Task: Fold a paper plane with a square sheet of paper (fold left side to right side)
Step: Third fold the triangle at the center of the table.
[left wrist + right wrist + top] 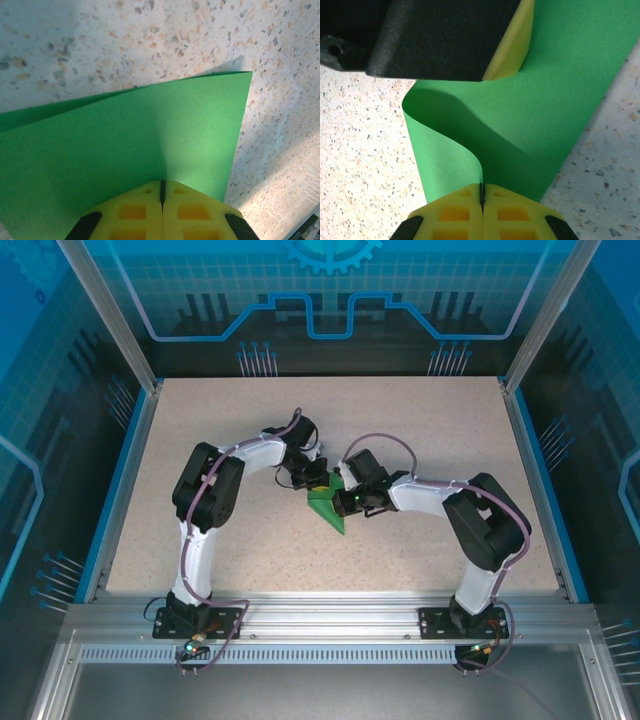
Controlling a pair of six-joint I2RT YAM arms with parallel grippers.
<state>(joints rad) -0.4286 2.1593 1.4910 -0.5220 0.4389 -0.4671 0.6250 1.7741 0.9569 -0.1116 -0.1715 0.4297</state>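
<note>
Arm bases [205, 615] sit nearest me in the top view. Past them, both arms reach the square sheet of paper [328, 508] on the tabletop [430, 430]. The left fingers [312, 480] are at its left and the right fingers [350, 502] at its right.

From the left wrist I see the left fingers [132, 212] shut tight, pressing down on the sheet.

From the right wrist I see the right fingers [455, 212] together, pinching the curled sheet [545, 125], with the left fingers [512, 45] at its far side.

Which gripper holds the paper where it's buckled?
The right gripper: the green sheet curls into a wave at its shut jaws; at the left gripper it lies smooth.
</note>
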